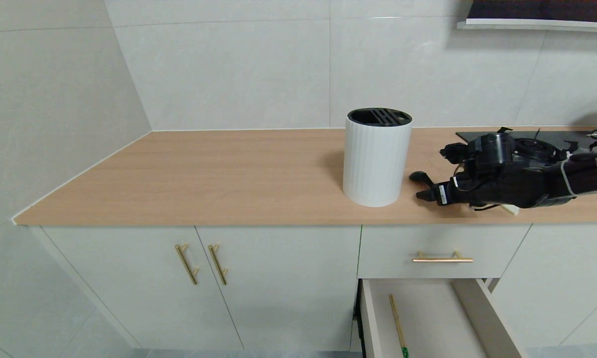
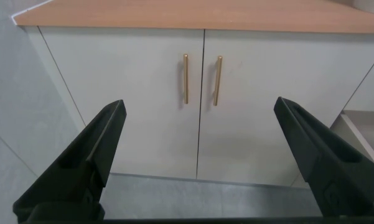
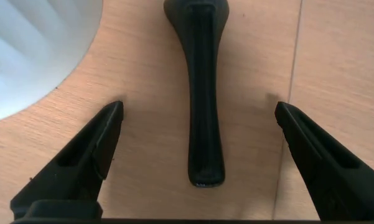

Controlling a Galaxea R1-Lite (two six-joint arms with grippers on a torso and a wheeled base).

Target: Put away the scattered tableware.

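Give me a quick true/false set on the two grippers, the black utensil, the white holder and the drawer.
1. The right gripper is shut on the black utensil. False: its fingers are open either side of the utensil, which lies on the counter.
2. The white holder stands upright. True.
3. The lower drawer is closed. False: open, a chopstick inside.
4. The left gripper is open, facing the cabinet doors. True.

- Bright, even, diffuse indoor light; soft sheen and no hard glare on the wall tiles (image 1: 228, 64).
- The white holder (image 1: 377, 159) throws a soft shadow to its left on the countertop (image 1: 204, 174).
- Right wrist view: faint, soft-edged shadows on the wood beside the black handle (image 3: 202, 93).
- Head view: the cabinet doors (image 1: 204, 283) lean outward toward the corners.
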